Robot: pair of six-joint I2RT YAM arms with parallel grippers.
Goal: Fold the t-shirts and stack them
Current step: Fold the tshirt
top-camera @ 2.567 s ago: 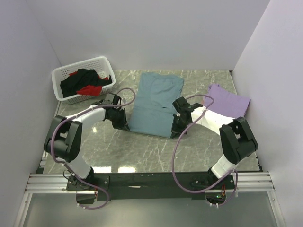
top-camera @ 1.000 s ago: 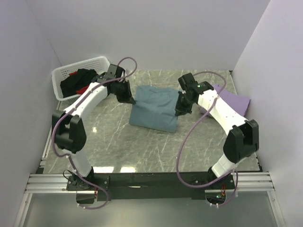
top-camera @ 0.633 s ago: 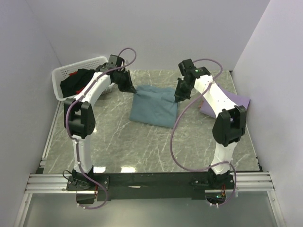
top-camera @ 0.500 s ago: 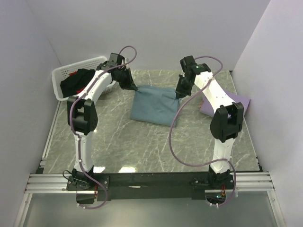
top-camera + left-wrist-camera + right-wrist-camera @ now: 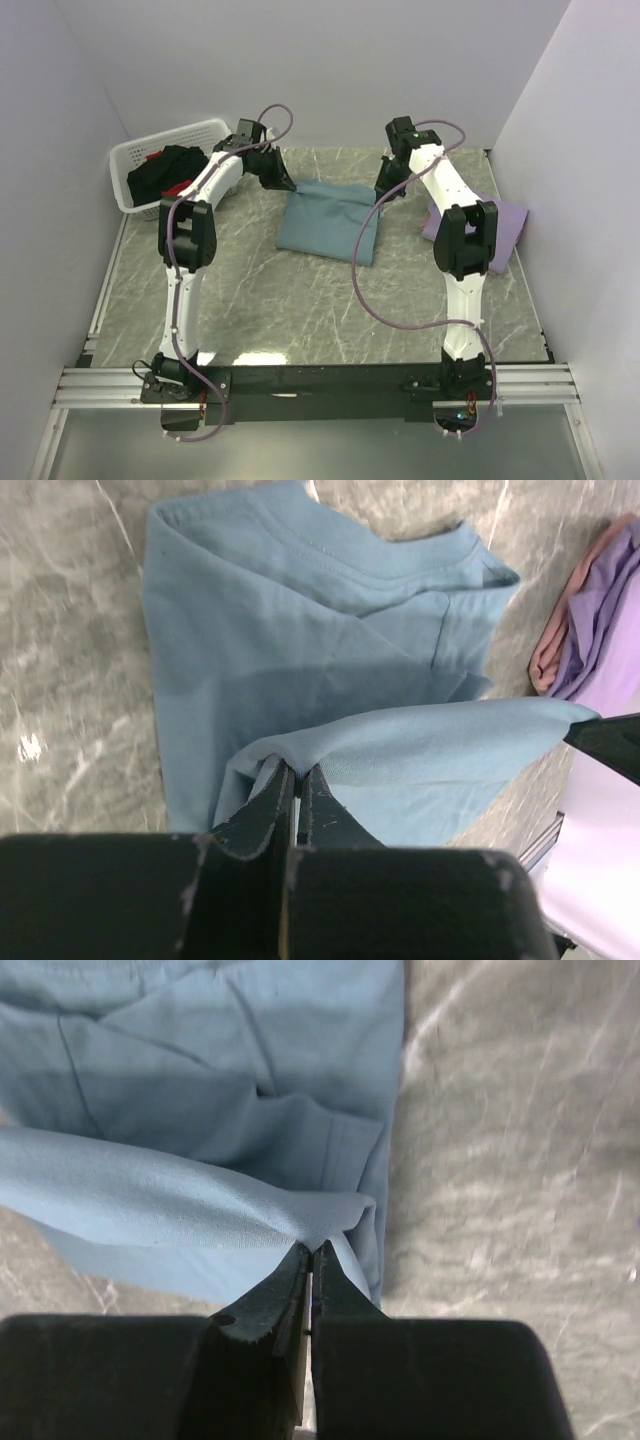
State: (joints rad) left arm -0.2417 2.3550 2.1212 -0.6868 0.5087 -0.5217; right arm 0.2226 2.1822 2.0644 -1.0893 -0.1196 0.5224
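We are seeing a plain dusty teal-blue t-shirt [image 5: 328, 222] on the grey-green counter [image 5: 300, 300], which is showing white marble veining. At the right a lavender-purple t-shirt [image 5: 510, 222] is showing. Far left, a black t-shirt [image 5: 168, 166] and a red t-shirt [image 5: 177, 188] are filling the white slotted basket [image 5: 185, 130].

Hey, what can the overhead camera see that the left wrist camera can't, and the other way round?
Only the overhead view: the white slotted plastic basket holding black and red clothes, and the whole left arm and right arm. Only the left wrist view: the left end effector close up, shut on a raised fold of cloth, and a pinkish edge beside the purple cloth. Both: the soft dusty teal-blue t-shirt, the lavender-purple t-shirt and the grey marble table.
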